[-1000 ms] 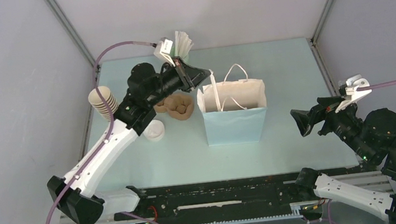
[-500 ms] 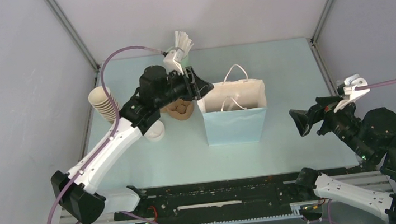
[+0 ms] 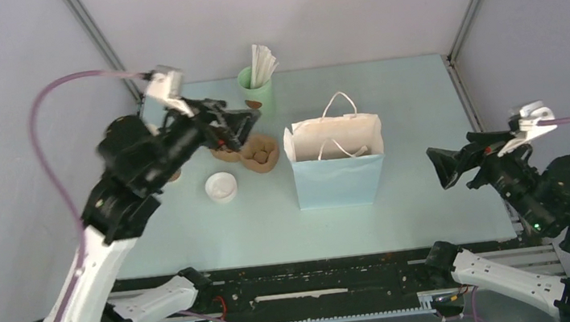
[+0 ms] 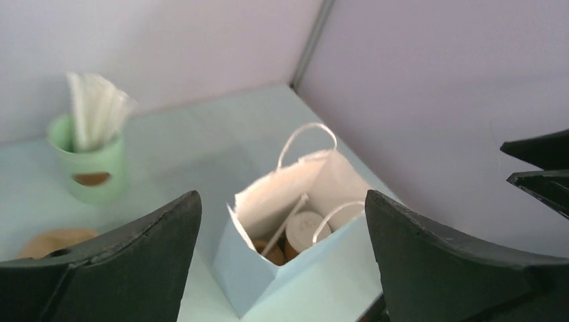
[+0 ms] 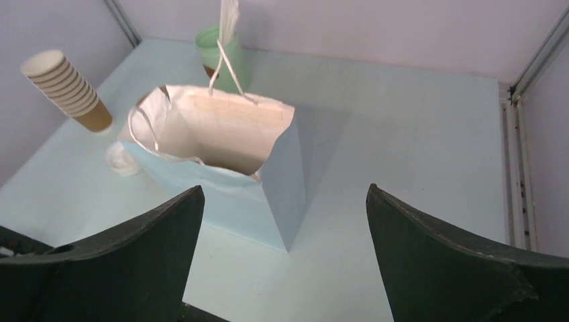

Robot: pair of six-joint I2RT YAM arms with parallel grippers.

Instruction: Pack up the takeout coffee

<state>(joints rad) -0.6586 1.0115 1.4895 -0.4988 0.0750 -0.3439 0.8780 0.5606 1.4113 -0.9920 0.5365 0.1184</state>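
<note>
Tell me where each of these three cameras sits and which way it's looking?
Top external: fixed above and behind the arms, looking down on the table; both arms show, left gripper and right gripper open.
Left wrist: rides the left arm, looking down into the blue bag at the takeout coffee; its own fingers frame the view.
Right wrist: rides the right arm, looking down at the bag from the right; its own fingers frame it.
Shared: both wrist views show the bag and the mint-green cup.
</note>
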